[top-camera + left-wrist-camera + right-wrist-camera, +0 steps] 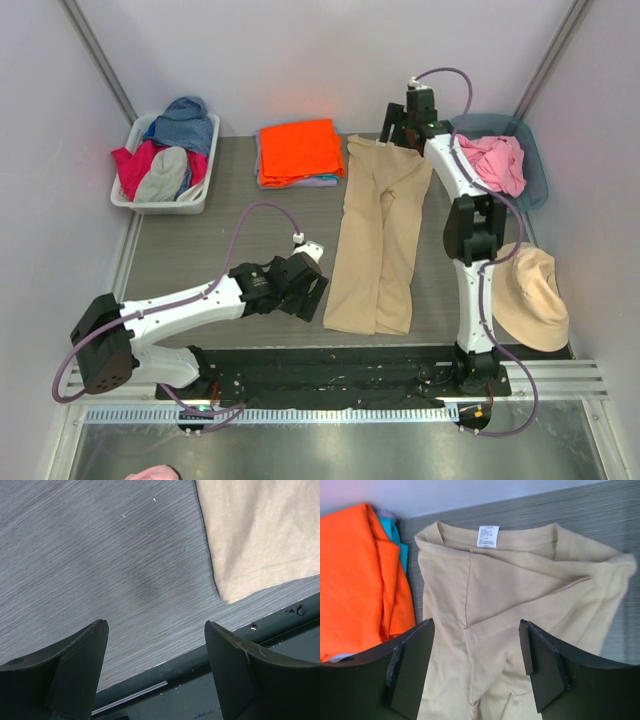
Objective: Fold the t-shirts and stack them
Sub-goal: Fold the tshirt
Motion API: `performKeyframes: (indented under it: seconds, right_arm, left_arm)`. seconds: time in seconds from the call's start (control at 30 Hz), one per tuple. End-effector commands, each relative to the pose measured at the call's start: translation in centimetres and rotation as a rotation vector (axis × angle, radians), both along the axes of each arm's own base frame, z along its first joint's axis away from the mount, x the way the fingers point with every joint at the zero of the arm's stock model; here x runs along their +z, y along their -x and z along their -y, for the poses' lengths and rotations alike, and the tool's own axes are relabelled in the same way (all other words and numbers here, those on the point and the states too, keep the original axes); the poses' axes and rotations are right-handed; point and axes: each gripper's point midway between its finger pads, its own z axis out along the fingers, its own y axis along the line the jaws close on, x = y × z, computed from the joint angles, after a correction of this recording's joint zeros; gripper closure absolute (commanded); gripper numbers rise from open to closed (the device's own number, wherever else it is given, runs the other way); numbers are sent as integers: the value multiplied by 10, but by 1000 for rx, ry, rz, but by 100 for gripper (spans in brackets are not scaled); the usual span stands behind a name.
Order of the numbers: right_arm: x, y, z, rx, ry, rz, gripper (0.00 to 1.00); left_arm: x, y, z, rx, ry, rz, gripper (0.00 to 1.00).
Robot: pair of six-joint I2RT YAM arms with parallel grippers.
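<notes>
Top external shows the tan t-shirt point(380, 235) folded lengthwise mid-table point(210, 240), with the orange stack point(298, 152) sitting at 11 o'clock. Both claws gape wide, holding nothing: right claw point(475, 622) over the collar, left claw point(156, 625) by the hem (6 o'clock). The pink one point(492, 160) waits at 2.

Robot lab booth: blank pale walls point(300, 60), 2 arms point(190, 300) on base rail point(330, 365)
</notes>
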Motion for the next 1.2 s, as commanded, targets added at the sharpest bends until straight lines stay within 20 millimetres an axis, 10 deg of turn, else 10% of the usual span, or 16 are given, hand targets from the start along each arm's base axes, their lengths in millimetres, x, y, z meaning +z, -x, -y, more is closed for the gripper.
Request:
performKeyframes:
  seconds: [0.0,0.43,0.97,1.17]
  right_arm:
    - [-27,-18,-24,61,56,-48,24]
    - [-85,-8,-60,110,104,-103,30]
    - [-95,-2,-48,77,145,-115,68]
    - [-87,-2,-46,69,133,-103,45]
  left_arm:
    - [1,2,4,27,73,-2,18]
    - [-13,7,5,43,78,-34,18]
    - [-18,9,4,40,75,-44,18]
    - [-18,10,4,39,73,-50,18]
